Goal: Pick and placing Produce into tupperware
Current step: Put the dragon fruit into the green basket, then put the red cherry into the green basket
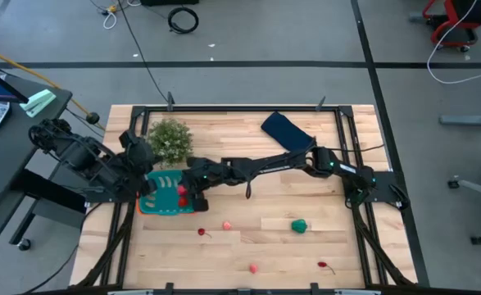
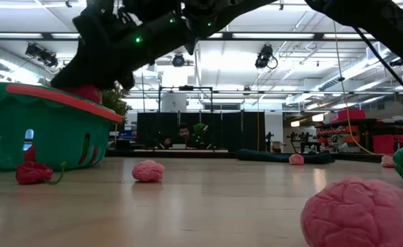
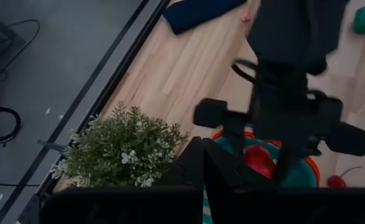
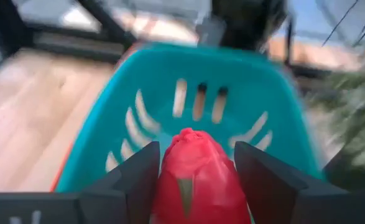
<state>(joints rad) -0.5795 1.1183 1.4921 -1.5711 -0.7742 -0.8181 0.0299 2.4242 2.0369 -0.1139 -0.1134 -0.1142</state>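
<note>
On the wooden desk (image 1: 248,238), the teal tupperware (image 1: 160,200) sits near the left edge beside the bushy plant (image 1: 170,139), with the left tool (image 1: 142,182) at its rim; that one is shut. The right tool (image 4: 198,171) hangs over the tupperware's opening, clamped on a red fruit (image 4: 194,174). Other produce lies scattered apart: a green piece (image 1: 300,225) and small red and pink ones (image 1: 227,225).

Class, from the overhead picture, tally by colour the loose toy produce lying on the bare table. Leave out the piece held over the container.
red pieces: 2
pink pieces: 2
green piece: 1
Total: 5
Left out: the held red piece in the right end effector.
</note>
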